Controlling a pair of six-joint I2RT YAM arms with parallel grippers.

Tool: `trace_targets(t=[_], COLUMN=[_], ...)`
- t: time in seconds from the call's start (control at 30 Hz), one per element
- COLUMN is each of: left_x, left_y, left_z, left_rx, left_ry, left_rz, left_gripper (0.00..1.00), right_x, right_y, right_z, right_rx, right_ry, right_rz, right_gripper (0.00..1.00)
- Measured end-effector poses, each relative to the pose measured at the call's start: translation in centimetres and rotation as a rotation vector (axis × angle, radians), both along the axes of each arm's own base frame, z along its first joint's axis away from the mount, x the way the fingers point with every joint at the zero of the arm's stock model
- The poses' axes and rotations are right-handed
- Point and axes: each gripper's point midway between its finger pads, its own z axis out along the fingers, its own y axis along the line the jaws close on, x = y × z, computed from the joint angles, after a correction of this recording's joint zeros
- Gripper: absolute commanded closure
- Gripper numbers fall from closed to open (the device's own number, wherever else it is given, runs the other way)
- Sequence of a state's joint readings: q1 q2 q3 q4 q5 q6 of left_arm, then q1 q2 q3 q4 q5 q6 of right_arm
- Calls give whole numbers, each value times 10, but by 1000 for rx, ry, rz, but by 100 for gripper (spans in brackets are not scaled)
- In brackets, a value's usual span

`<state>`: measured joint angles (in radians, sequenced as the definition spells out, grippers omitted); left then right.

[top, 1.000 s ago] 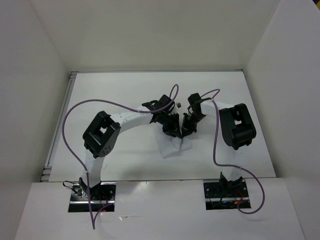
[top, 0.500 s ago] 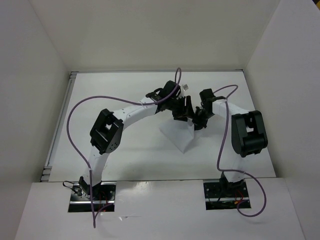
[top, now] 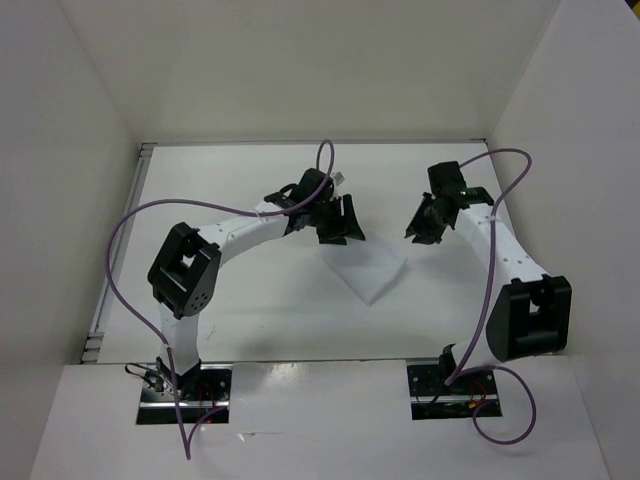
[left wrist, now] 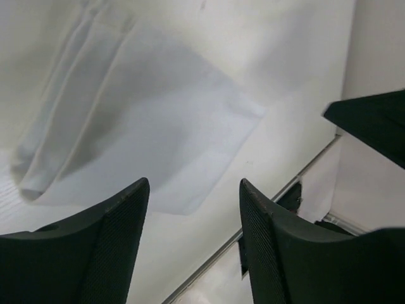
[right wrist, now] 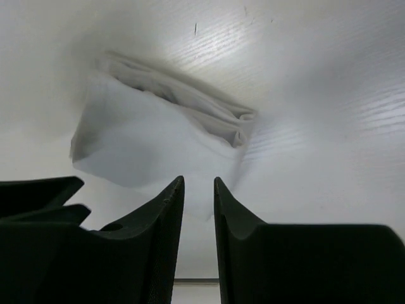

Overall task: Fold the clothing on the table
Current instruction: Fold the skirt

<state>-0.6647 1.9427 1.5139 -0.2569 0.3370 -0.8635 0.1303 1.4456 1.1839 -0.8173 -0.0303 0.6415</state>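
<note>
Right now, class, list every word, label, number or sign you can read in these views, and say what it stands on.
None can be read.
The clothing is plain white, the table is unmarked, and no print shows on the left arm or right arm.

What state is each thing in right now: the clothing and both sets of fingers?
clothing, folded into a small layered shape, lying flat on the table, touched by neither gripper
left gripper, fingers wide apart, empty, clear of the clothing
right gripper, fingers slightly apart, empty, clear of the clothing
</note>
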Motion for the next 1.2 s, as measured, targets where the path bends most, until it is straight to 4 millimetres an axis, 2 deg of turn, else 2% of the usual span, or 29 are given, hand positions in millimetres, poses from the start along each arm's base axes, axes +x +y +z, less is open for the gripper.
trace_targets(t=[0.13,0.23,0.4,0.6,0.73,0.8,0.87,0.97,1.07,1.13,1.2], left_x=[-13,-12,2,7,10,10,12,4,-14,-25,-37], left_y=[14,13,5,16,29,32,35,44,59,69,80], left_z=[-32,-44,-61,-72,-82,-85,-82,-67,-26,10,41], left_rx=[51,63,86,108,125,130,125,116,85,56,26], left_ry=[63,75,66,81,95,99,92,68,-3,-80,-163], left_rz=[8,5,-4,19,35,38,39,30,20,16,14], left_gripper=[36,40,42,42,42,42,41,32,24,24,24], right_x=[-16,-26,-27,-25,-24,-22,-20,-16,-5,-2,-6], right_y=[16,25,28,24,22,23,24,27,27,22,15], right_z=[-12,-28,-59,-104,-120,-119,-117,-98,-47,-6,27], right_rx=[17,37,39,26,31,39,47,60,77,91,106], right_ry=[51,109,202,316,352,348,338,283,124,-10,-119], right_rz=[72,114,153,159,161,167,174,181,179,161,128], right_gripper=[69,69,72,72,75,76,76,63,57,57,57])
